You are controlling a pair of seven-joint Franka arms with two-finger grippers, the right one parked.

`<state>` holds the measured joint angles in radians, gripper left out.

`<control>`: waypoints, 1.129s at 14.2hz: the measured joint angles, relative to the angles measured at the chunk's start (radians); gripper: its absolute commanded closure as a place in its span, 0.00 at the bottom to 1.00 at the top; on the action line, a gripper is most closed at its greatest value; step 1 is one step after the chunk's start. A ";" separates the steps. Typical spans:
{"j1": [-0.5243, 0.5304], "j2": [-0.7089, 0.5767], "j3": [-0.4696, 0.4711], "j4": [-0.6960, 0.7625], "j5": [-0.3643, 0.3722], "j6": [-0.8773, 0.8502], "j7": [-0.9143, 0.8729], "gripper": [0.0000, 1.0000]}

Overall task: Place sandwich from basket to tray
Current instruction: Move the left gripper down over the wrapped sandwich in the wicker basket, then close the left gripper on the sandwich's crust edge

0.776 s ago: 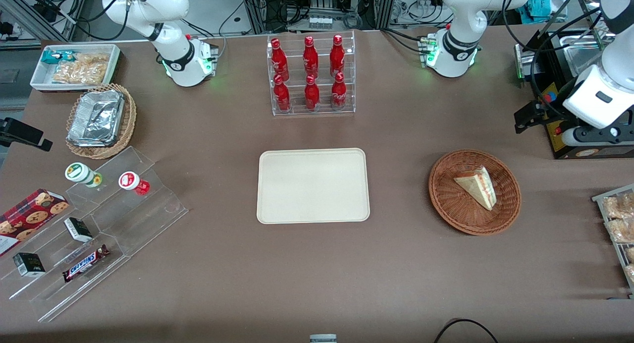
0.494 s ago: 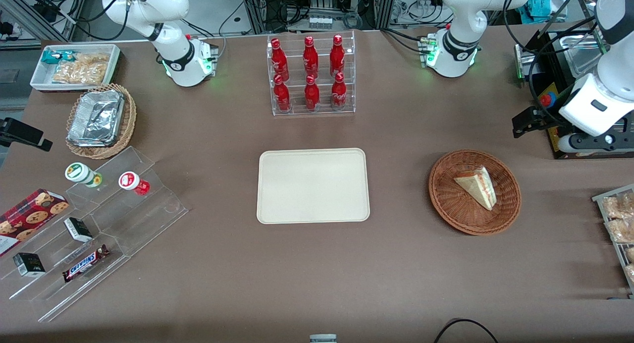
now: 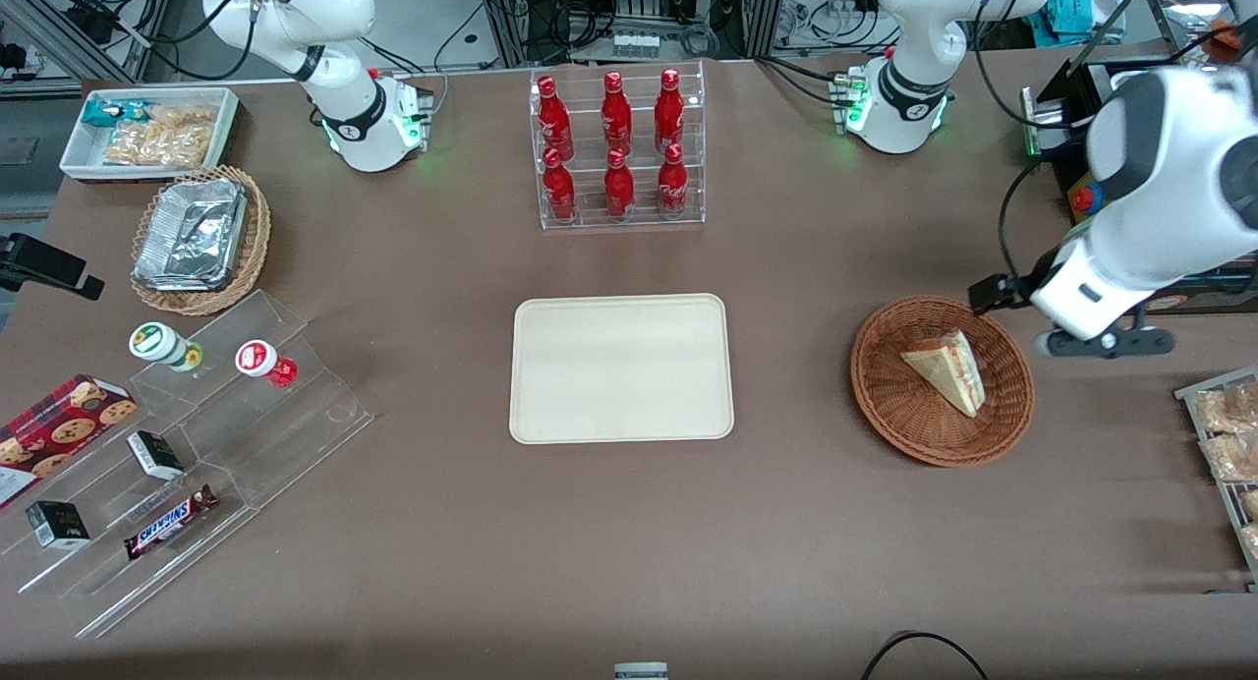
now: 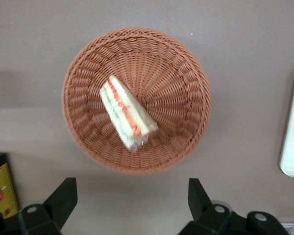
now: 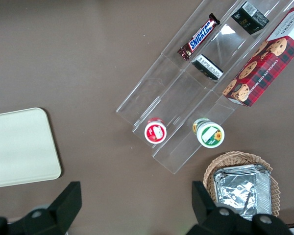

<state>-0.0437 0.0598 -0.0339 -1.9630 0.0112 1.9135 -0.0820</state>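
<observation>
The table [image 3: 786, 523] between the tray [image 3: 621, 368] and the basket [image 3: 942, 380] was bare brown cloth, with nothing lying across it. At the tray's twelve o'clock in the front view stood a clear rack of red bottles [image 3: 616, 149]. Toward the parked arm's end sat a tan wicker basket of foil trays [image 3: 200, 238], a white bin of snacks [image 3: 149, 132] and stepped acrylic racks [image 3: 197, 464] carrying two small cups, dark boxes and a Snickers bar [image 3: 169, 521], with a cookie box [image 3: 59, 434] beside them.

The sandwich [image 3: 947, 370] lay on its side in the basket, its red and green filling edge showing, roughly in the middle of the weave. The tray held nothing.

The gripper [image 4: 132, 198] hung above the table with its fingers spread wide and nothing between them; in the front view it sat at about two o'clock from the basket, just off its rim. The wrist camera showed the whole basket and a corner of the tray.
</observation>
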 measured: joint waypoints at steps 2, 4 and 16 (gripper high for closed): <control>0.004 0.007 0.008 -0.120 0.000 0.174 -0.003 0.00; 0.016 0.015 0.013 -0.225 -0.003 0.329 -0.065 0.00; 0.032 0.187 0.012 -0.279 -0.103 0.498 -0.733 0.79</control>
<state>-0.0121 0.2470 -0.0217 -2.2421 -0.0918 2.4119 -0.8148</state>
